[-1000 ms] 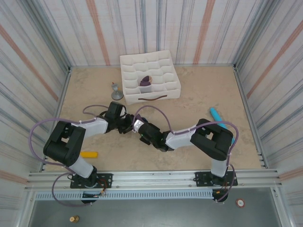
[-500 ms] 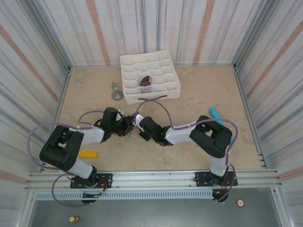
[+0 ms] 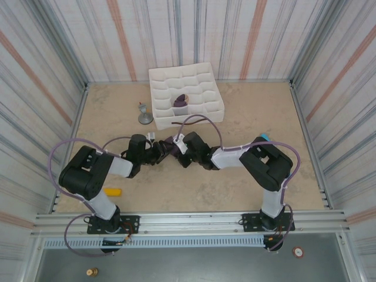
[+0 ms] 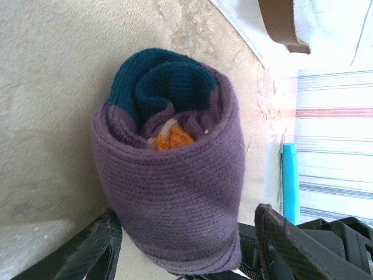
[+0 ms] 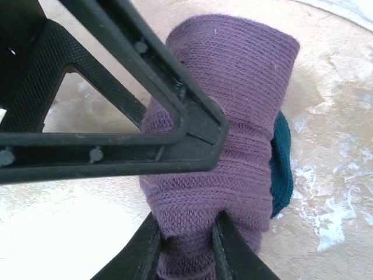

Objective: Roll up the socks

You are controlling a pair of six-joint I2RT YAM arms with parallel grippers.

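Note:
A rolled purple sock (image 4: 175,192) with a teal toe and an orange cuff tucked inside stands on the table between both grippers. From above it is a small dark bundle (image 3: 170,141). My left gripper (image 4: 186,236) straddles the roll, open, with a gap beside one finger (image 4: 285,245). My right gripper (image 5: 185,245) is shut on a fold of the same sock (image 5: 233,116). The left finger frame (image 5: 116,140) crosses in front of the roll. Both grippers, left (image 3: 162,152) and right (image 3: 177,145), meet mid-table. A second rolled sock (image 3: 180,101) lies in the white organizer box (image 3: 154,94).
The box has a brown handle (image 3: 189,122) on its near side. A teal cylinder (image 3: 267,138) lies by the right arm's elbow. A yellow block (image 3: 111,191) sits beside the left arm's base. A small grey stand (image 3: 144,115) is left of the box.
The right gripper has moved away from the bases with the sock, toward the box. The left gripper has stayed at the roll while its arm folded nearer.

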